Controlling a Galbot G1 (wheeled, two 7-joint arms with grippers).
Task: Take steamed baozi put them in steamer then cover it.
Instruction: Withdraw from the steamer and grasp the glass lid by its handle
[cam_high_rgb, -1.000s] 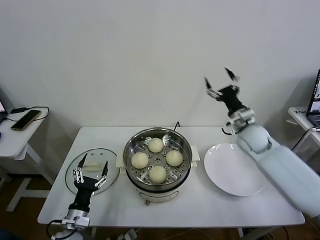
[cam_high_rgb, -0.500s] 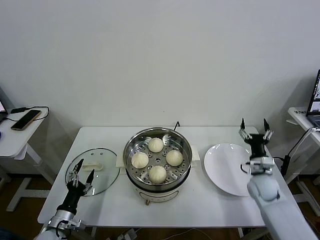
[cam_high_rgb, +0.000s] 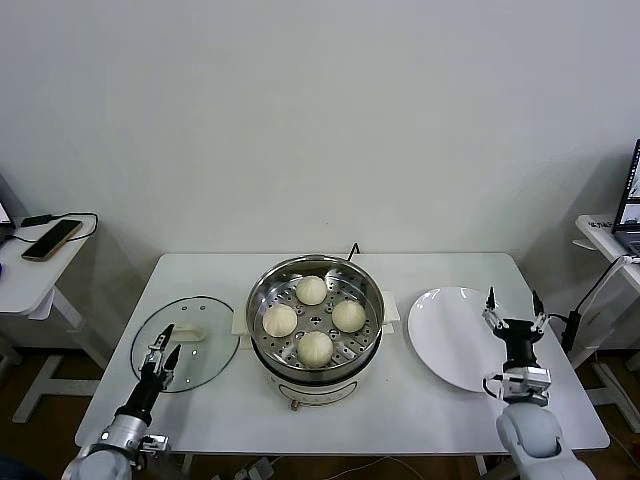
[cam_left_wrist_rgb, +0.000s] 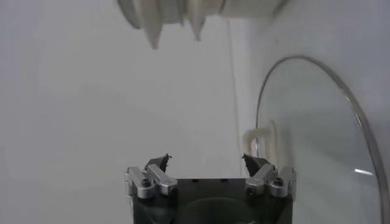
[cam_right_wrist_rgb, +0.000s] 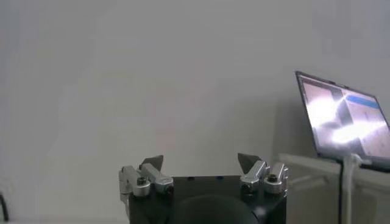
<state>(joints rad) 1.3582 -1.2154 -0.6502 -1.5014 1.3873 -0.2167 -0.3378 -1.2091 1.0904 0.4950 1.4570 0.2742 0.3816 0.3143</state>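
Note:
The steamer (cam_high_rgb: 258, 298) stands uncovered at the table's middle, with several off-white baozi (cam_high_rgb: 315, 348) on its perforated tray. The cover (cam_high_rgb: 210, 350), clear glass with a cream handle (cam_high_rgb: 190, 333), lies flat on the table to the steamer's left. In the left wrist view the cover (cam_left_wrist_rgb: 317, 140) and its handle (cam_left_wrist_rgb: 262, 137) show just beyond the fingers. My left gripper (cam_high_rgb: 168, 342) (cam_left_wrist_rgb: 206, 159) is open and empty over the cover's near edge. My right gripper (cam_high_rgb: 511, 298) (cam_right_wrist_rgb: 200, 161) is open and empty, pointing up by the table's front right.
An empty white plate (cam_high_rgb: 450, 340) lies right of the steamer, beside my right gripper. A black cord (cam_high_rgb: 353, 248) sticks up behind the steamer. A phone (cam_high_rgb: 52, 240) lies on a side table at left, and a laptop (cam_right_wrist_rgb: 344, 119) stands on one at right.
My right arm has come down from high behind the plate to the table's front right. My left gripper has drawn back from the cover's handle toward the front edge. Both stayed open.

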